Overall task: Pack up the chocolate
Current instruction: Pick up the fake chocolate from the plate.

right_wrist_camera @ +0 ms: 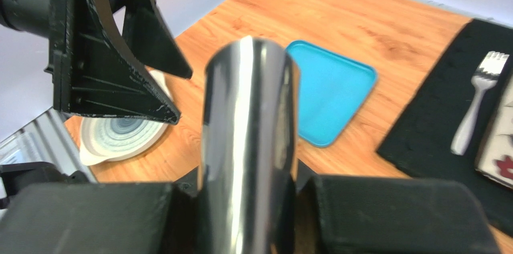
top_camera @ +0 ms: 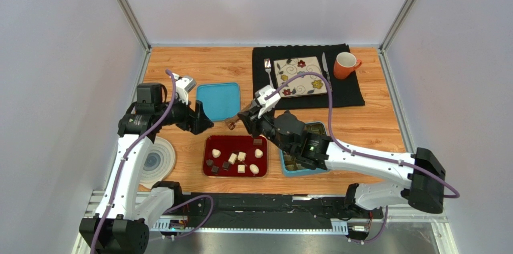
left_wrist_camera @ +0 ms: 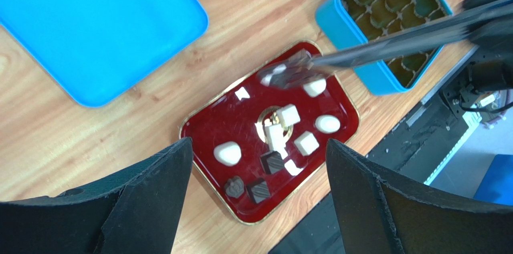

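Steel tongs point(right_wrist_camera: 250, 116) gripped in the narrow right end effector point(right_wrist_camera: 247, 224); left end effector point(left_wrist_camera: 259, 146) wide, empty. The chocolates point(left_wrist_camera: 306, 143) lie in the tray point(left_wrist_camera: 211, 125) beneath it, tong tips well clear of them.

robot lab test cell: plain panel walls point(top_camera: 54, 37) w/ alu frame posts point(top_camera: 125, 7) round wood table point(top_camera: 229, 65).
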{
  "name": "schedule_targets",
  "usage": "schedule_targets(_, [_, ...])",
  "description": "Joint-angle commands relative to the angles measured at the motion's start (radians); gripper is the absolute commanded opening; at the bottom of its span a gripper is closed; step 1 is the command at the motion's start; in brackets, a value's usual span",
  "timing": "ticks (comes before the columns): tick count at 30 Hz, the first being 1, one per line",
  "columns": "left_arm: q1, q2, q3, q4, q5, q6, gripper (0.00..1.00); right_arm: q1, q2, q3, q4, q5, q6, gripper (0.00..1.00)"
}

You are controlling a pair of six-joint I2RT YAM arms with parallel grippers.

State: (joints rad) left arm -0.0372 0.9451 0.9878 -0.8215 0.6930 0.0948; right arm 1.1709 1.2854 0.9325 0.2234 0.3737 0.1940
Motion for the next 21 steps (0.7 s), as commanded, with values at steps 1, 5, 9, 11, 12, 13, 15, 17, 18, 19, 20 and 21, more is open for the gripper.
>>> schedule_targets(1, [-0.003,-0.002,-0.046,-0.007,-0.029,0.023,0.90,0.004,-0.086,-0.052,-0.045,0.097,-0.051,0.11])
schedule_targets(5, [-0.003,-0.006,-0.070,-0.013,-0.044,0.042,0.90,0.006,-0.123,-0.072,-0.146,0.113,-0.044,0.12])
schedule_targets(9, [-0.003,-0.014,-0.086,-0.014,-0.046,0.049,0.90,0.015,-0.143,-0.100,-0.199,0.160,-0.021,0.14])
schedule_targets(11, [-0.003,-0.014,-0.095,-0.015,-0.041,0.051,0.90,0.022,-0.144,-0.113,-0.214,0.177,-0.021,0.16])
schedule_targets(12, [-0.003,-0.014,-0.097,-0.015,-0.039,0.046,0.90,0.022,-0.143,-0.115,-0.217,0.189,-0.021,0.18])
schedule_targets(13, [-0.003,-0.015,-0.098,-0.015,-0.038,0.049,0.90,0.026,-0.141,-0.115,-0.219,0.195,-0.018,0.20])
schedule_targets(15, [-0.003,-0.015,-0.101,-0.015,-0.035,0.049,0.90,0.027,-0.136,-0.116,-0.219,0.203,-0.016,0.23])
schedule_targets(17, [-0.003,-0.016,-0.104,-0.013,-0.030,0.049,0.90,0.033,-0.127,-0.116,-0.219,0.209,-0.011,0.25])
schedule_targets(18, [-0.003,-0.016,-0.104,-0.014,-0.030,0.051,0.90,0.032,-0.124,-0.116,-0.220,0.215,-0.008,0.27])
schedule_targets(19, [-0.003,-0.019,-0.104,-0.015,-0.030,0.052,0.90,0.032,-0.118,-0.116,-0.220,0.218,-0.007,0.28])
schedule_targets(20, [-0.003,-0.019,-0.104,-0.018,-0.030,0.052,0.90,0.032,-0.115,-0.116,-0.220,0.218,-0.002,0.30])
schedule_targets(21, [-0.003,-0.020,-0.104,-0.019,-0.030,0.059,0.89,0.033,-0.112,-0.115,-0.219,0.217,0.001,0.32])
